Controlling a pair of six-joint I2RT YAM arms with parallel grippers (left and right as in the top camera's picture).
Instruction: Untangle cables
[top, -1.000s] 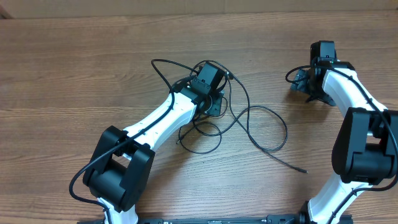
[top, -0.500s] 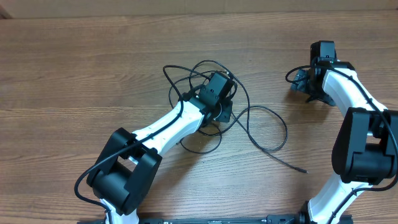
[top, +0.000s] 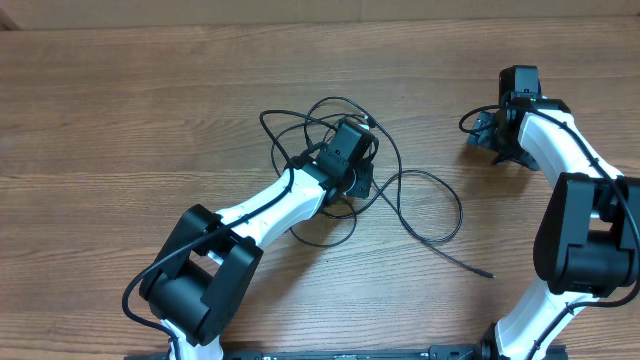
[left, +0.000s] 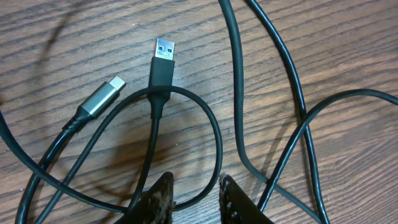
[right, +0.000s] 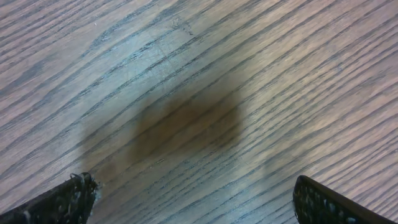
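Thin black cables (top: 430, 173) lie in tangled loops at the table's middle, and one loose end trails to the lower right (top: 478, 269). My left gripper (top: 358, 178) is down in the tangle. In the left wrist view its narrow jaws (left: 198, 186) are partly open over a cable loop (left: 214, 134) that crosses between the fingertips. Ahead of them lie a black USB plug (left: 163, 53) and a silver-tipped plug (left: 102, 96). My right gripper (top: 495, 145) stands wide open at the far right, away from the cables, with only bare wood between its fingers (right: 68, 193).
The wooden table (top: 120, 120) stretches left and behind the tangle. Both white arms reach in from the near edge, the left arm (top: 260, 210) lying diagonally toward the tangle. A thicker black cable loops beside the right wrist (top: 465, 122).
My left gripper has moved right and slightly toward the near edge, leaving the cable loops where they were. In the last half second it hardly moved. The right arm stayed still.
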